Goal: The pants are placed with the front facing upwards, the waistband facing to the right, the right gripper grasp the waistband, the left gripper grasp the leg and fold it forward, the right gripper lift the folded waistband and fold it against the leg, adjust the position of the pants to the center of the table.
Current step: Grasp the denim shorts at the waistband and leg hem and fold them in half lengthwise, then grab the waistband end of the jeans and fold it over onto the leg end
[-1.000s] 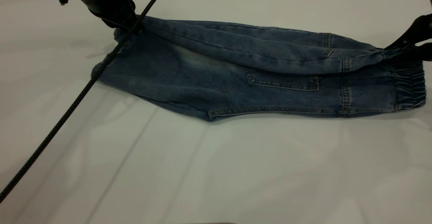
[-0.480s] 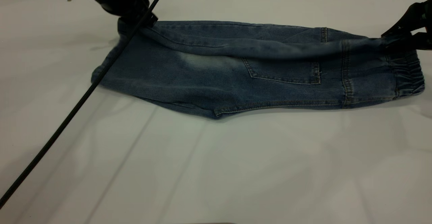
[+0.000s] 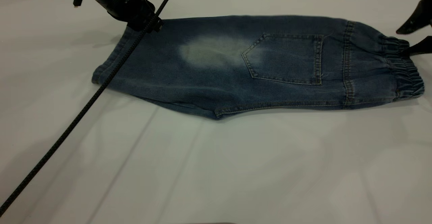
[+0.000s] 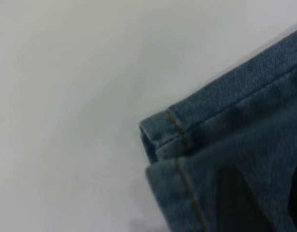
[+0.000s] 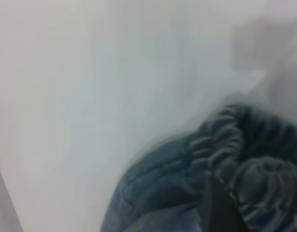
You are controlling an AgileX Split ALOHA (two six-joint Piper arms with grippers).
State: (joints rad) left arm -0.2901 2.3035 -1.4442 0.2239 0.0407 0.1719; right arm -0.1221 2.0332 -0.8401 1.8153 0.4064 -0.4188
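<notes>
White bench [image 3: 236, 170] carries the pants [image 3: 256, 68] lengthwise; I note waistband [image 3: 403, 67] nearest right gripper [image 3: 416, 38], jaws spread; left gripper [image 3: 148, 23] jaws' state part open.

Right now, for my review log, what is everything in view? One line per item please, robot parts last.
pants: one, blue denim with a pale faded patch, lying flat across the far half of the table, folded lengthwise.
waistband: one, gathered blue denim, at the pants' right end.
patch pocket: one, blue with tan stitching, facing up, right of the faded patch.
table: one, white, under everything.
cable: one, black braided, running from the left gripper toward the near-left corner.
left gripper: one, black, at the far corner of the leg hem.
right gripper: one, black, open, at the waistband's far end.
</notes>
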